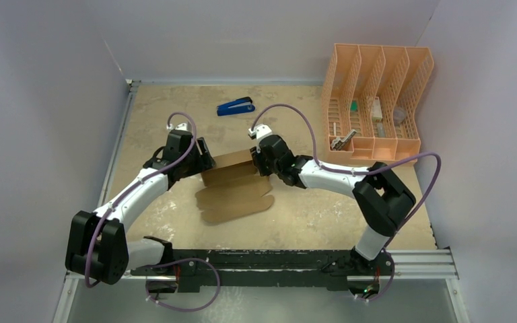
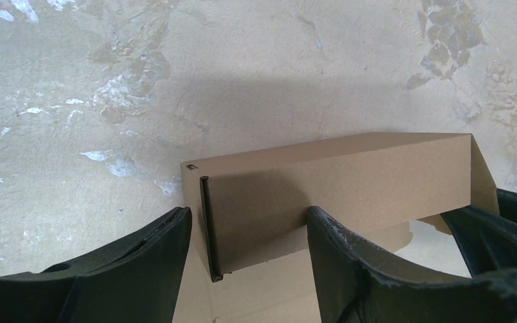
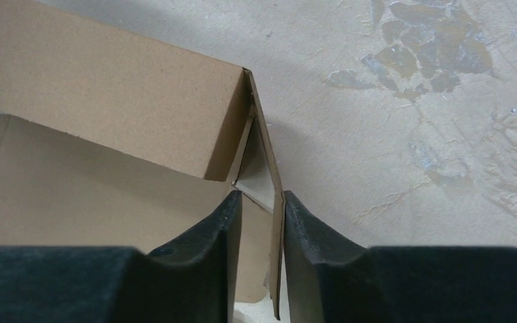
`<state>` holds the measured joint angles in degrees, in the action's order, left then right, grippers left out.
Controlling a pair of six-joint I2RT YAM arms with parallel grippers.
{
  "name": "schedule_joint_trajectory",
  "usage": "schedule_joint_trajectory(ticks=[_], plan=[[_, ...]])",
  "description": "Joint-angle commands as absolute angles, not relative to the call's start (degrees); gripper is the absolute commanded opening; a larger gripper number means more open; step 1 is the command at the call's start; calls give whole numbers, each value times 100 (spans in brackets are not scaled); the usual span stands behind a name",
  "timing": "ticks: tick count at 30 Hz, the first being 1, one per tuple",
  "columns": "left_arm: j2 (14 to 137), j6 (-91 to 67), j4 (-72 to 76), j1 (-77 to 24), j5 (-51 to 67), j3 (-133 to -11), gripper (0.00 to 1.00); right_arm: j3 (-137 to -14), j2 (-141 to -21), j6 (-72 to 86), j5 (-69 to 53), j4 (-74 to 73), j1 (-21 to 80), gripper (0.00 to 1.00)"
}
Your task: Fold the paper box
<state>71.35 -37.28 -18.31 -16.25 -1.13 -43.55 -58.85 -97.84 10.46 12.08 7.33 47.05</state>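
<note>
Brown cardboard paper box [image 1: 232,176], half raised, flanked by both grippers.

Rests on the worn table [image 1: 296,215] with one long wall upright and flat rounded flaps spread behind the hands, toward the arm bases. Straddled at one end by the right gripper [image 3: 261,198], fingers opening around the thin upright end flap. Straddled at the other end by the left gripper [image 2: 249,214], spread wide, the wall's end in the gap just ahead of its fingertips, contact unclear. Plain brown faces, with a narrow slot beside that corner. Past the left gripper, a blue stapler [image 1: 234,106]; well off to the right gripper's outer side, a peach mesh organizer [image 1: 377,101].
</note>
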Motion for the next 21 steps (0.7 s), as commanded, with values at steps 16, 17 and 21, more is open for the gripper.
schedule_joint_trajectory(ticks=[16, 17, 21], plan=[[7097, -3452, -2083, -1635, -533, -4313, 63, -5186, -8744, 598, -1587, 1321, 3908, 43], [7093, -3454, -2083, -1635, -514, -4313, 62, -5194, -8776, 593, -1749, 1353, 3881, 43], [7125, -3452, -2050, -1636, -460, -4315, 62, -5419, -9114, 514, -2418, 1315, 3880, 43]])
